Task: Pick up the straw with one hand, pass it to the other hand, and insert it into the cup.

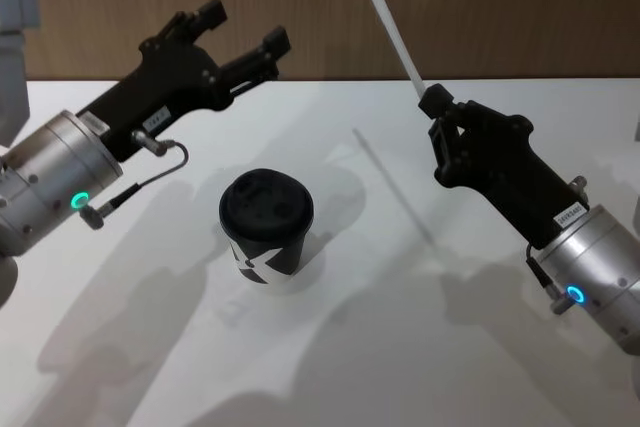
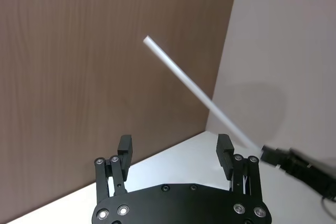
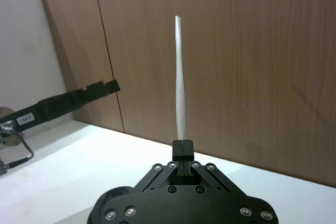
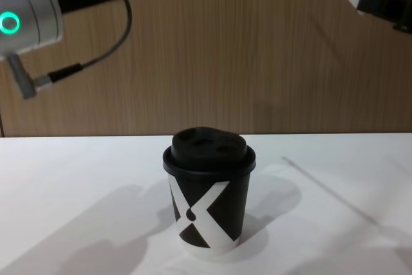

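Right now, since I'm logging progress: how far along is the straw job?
Done: the straw is off the table, clamped in the right gripper, jaws shut. In hand: the left gripper hangs raised with jaws open, not touching the straw. Left: the pass, then insertion into the lidded cup standing on the table.

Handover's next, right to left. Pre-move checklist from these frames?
1. Straw clamped in right gripper: ok, shut on its lower end.
2. Left gripper open to receive: ok, fingers spread.
3. Straw clear of the table: ok, it points up in the air.
4. Straw between the left jaws: not ok, the two are well apart.
5. Cup upright with lid on: ok.
6. Lid opening fits the straw: cannot tell.
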Tool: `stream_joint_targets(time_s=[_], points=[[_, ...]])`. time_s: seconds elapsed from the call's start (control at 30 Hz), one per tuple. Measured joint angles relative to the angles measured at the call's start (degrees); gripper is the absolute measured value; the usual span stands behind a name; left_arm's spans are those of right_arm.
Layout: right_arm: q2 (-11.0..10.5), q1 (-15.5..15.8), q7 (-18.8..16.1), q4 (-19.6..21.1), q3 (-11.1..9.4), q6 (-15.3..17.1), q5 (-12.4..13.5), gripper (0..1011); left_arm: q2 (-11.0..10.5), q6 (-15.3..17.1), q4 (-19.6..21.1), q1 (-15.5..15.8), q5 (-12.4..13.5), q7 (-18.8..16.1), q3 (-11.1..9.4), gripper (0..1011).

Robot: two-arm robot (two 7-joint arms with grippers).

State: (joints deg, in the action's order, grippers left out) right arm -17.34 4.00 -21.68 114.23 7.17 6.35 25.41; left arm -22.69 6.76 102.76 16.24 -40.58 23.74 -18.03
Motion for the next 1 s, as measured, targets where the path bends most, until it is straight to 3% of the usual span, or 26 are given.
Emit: stream_joint_targets(time_s=[0.53,1.0], points=[[-1.41,-1.08,-1.68,-1.03,1.46,-1.74,-0.12,0,0.85,5.57,-0.02,2.69,-8.35,1.95,0.46,1002],[-2.37,-1.18,-1.11,-1.05,1.89,-1.92,-0.51,0,3.21,9.73,-3.74,5.58,-15.13,3.51,-0.21,1003]])
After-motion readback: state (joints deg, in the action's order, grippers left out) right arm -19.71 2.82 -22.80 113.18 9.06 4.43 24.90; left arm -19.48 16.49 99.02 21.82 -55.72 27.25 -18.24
